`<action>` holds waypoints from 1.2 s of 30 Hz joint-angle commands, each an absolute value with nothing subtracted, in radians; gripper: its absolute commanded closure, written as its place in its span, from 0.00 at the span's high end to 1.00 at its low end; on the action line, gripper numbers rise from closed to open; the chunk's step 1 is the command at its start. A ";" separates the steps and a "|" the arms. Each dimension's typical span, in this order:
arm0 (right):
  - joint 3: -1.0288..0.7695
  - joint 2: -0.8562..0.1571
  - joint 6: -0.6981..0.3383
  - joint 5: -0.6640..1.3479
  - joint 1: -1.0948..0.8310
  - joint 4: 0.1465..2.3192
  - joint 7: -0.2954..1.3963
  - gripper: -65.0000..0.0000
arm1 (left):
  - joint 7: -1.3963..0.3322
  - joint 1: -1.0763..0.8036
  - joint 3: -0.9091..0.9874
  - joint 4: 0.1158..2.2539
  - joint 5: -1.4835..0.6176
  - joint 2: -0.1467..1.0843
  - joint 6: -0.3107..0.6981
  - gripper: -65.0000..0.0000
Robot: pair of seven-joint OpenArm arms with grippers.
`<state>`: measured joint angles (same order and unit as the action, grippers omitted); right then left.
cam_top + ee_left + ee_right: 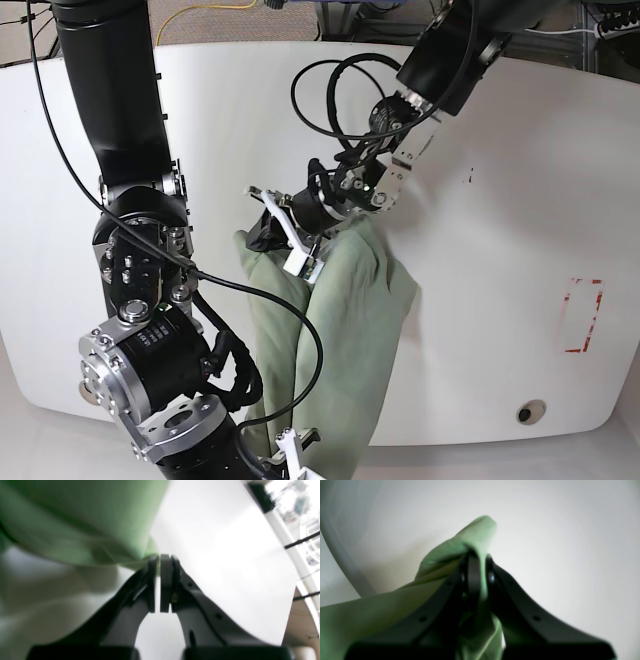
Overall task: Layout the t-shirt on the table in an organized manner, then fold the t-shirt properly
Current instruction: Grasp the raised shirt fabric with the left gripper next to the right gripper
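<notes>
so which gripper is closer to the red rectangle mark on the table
The left gripper is nearer: it pinches the t-shirt at its upper end, mid-table. The right gripper grips the shirt's lower end at the near edge, farther from the red rectangle mark.

— What does the right arm (pixel 130 160) look like beside the table (pixel 520 130)?
— Black tubular links, silver machined joint housings with dark screws, black cables looping alongside.

— And the left arm (pixel 450 50) farther along the table?
— Black upper casing, white-panelled wrist, coiled black cables, a small green light.

— The fingers?
— The left gripper (pixel 160 560) has dark pads on black fingers; the right gripper (pixel 480 560) is all black with round screw heads.
</notes>
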<state>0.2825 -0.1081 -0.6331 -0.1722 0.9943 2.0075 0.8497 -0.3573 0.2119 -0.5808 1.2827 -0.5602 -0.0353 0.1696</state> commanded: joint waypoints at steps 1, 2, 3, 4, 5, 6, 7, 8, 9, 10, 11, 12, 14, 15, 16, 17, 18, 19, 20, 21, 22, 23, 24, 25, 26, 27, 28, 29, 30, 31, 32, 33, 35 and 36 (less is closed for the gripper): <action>0.274 -0.108 -0.616 -0.180 1.033 2.014 0.831 0.00 | -0.346 0.202 -0.578 1.354 -0.562 0.008 0.173 0.00; 0.271 -0.108 -0.615 -0.180 1.033 2.014 0.831 0.00 | -0.346 0.191 -0.576 1.385 -0.562 0.031 0.173 0.00; 0.265 -0.108 -0.615 -0.180 1.032 2.014 0.831 0.00 | -0.346 0.180 -0.576 1.403 -0.562 0.051 0.173 0.00; 0.255 -0.108 -0.615 -0.180 1.030 2.014 0.831 0.00 | -0.346 0.165 -0.576 1.422 -0.562 0.073 0.173 0.00; 0.248 -0.108 -0.616 -0.180 1.030 2.014 0.832 0.00 | -0.346 0.154 -0.576 1.434 -0.562 0.093 0.173 0.00; 0.240 -0.108 -0.616 -0.180 1.029 2.014 0.832 0.00 | -0.346 0.148 -0.576 1.442 -0.562 0.107 0.174 0.00; 0.232 -0.108 -0.616 -0.180 1.029 2.014 0.832 0.00 | -0.346 0.140 -0.576 1.454 -0.562 0.124 0.176 0.00; 0.228 -0.108 -0.616 -0.180 1.029 2.012 0.832 0.00 | -0.346 0.137 -0.576 1.463 -0.562 0.137 0.176 0.00; 0.223 -0.108 -0.616 -0.180 1.029 2.012 0.834 0.00 | -0.346 0.130 -0.575 1.478 -0.564 0.151 0.177 0.00; 0.222 -0.108 -0.616 -0.180 1.029 2.012 0.834 0.00 | -0.346 0.122 -0.575 1.494 -0.564 0.162 0.177 0.00; 0.222 -0.108 -0.616 -0.180 1.029 2.012 0.834 0.00 | -0.346 0.107 -0.575 1.526 -0.564 0.183 0.177 0.00; 0.222 -0.108 -0.616 -0.180 1.029 2.012 0.834 0.00 | -0.346 0.094 -0.575 1.549 -0.564 0.200 0.177 0.00; 0.223 -0.108 -0.616 -0.180 1.029 2.012 0.834 0.00 | -0.346 0.065 -0.575 1.604 -0.564 0.243 0.177 0.00; 0.223 -0.108 -0.616 -0.180 1.029 2.012 0.834 0.00 | -0.346 0.058 -0.575 1.618 -0.564 0.254 0.177 0.00; 0.223 -0.108 -0.616 -0.180 1.030 2.012 0.834 0.00 | -0.346 0.042 -0.573 1.644 -0.564 0.275 0.177 0.00; 0.223 -0.108 -0.616 -0.180 1.030 2.012 0.834 0.00 | -0.346 0.030 -0.573 1.661 -0.564 0.294 0.177 0.00; 0.223 -0.108 -0.616 -0.180 1.030 2.012 0.834 0.00 | -0.346 0.024 -0.573 1.672 -0.564 0.305 0.177 0.00; 0.223 -0.108 -0.616 -0.180 1.030 2.012 0.834 0.00 | -0.346 0.016 -0.573 1.681 -0.564 0.315 0.177 0.00; 0.223 -0.108 -0.616 -0.180 1.030 2.012 0.834 0.00 | -0.346 0.015 -0.573 1.681 -0.564 0.317 0.177 0.00; 0.223 -0.108 -0.616 -0.180 1.030 2.012 0.834 0.00 | -0.346 0.013 -0.573 1.681 -0.564 0.315 0.177 0.00; 0.223 -0.108 -0.616 -0.180 1.029 2.012 0.834 0.00 | -0.346 0.015 -0.573 1.678 -0.564 0.314 0.174 0.00; 0.223 -0.108 -0.616 -0.180 1.029 2.012 0.834 0.00 | -0.346 0.015 -0.573 1.675 -0.562 0.312 0.174 0.00; 0.223 -0.108 -0.616 -0.180 1.029 2.014 0.834 0.00 | -0.346 0.016 -0.575 1.667 -0.562 0.308 0.173 0.00; 0.223 -0.108 -0.616 -0.180 1.029 2.014 0.834 0.00 | -0.346 0.022 -0.576 1.653 -0.562 0.291 0.173 0.00; 0.223 -0.108 -0.616 -0.180 1.029 2.014 0.834 0.00 | -0.346 0.035 -0.578 1.643 -0.562 0.274 0.173 0.00; 0.223 -0.108 -0.616 -0.180 1.029 2.014 0.834 0.00 | -0.346 0.050 -0.579 1.629 -0.562 0.254 0.173 0.00; 0.223 -0.107 -0.616 -0.180 1.029 2.014 0.835 0.00 | -0.348 0.067 -0.581 1.612 -0.562 0.229 0.173 0.00; 0.223 -0.105 -0.616 -0.180 1.029 2.014 0.835 0.00 | -0.355 0.077 -0.581 1.600 -0.562 0.214 0.174 0.00; 0.223 -0.105 -0.616 -0.180 1.027 2.014 0.835 0.00 | -0.371 0.090 -0.581 1.583 -0.562 0.194 0.176 0.00; 0.223 -0.105 -0.616 -0.180 1.027 2.014 0.835 0.00 | -0.390 0.101 -0.581 1.567 -0.559 0.176 0.176 0.03; 0.225 -0.105 -0.616 -0.180 1.027 2.014 0.835 0.00 | -0.403 0.110 -0.582 1.558 -0.558 0.163 0.176 0.06; 0.225 -0.104 -0.616 -0.180 1.027 2.014 0.835 0.00 | -0.427 0.125 -0.582 1.541 -0.556 0.137 0.173 0.14; 0.226 -0.102 -0.616 -0.180 1.027 2.014 0.835 0.00 | -0.449 0.147 -0.581 1.517 -0.556 0.104 0.173 0.26; 0.226 -0.102 -0.616 -0.180 1.027 2.014 0.835 0.00 | -0.455 0.157 -0.581 1.504 -0.556 0.090 0.171 0.34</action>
<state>0.2302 -0.1066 -0.6323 -0.1768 0.9886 2.0064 0.8593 -0.4664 0.1284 -0.5846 1.5066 -0.5476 0.1101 0.1661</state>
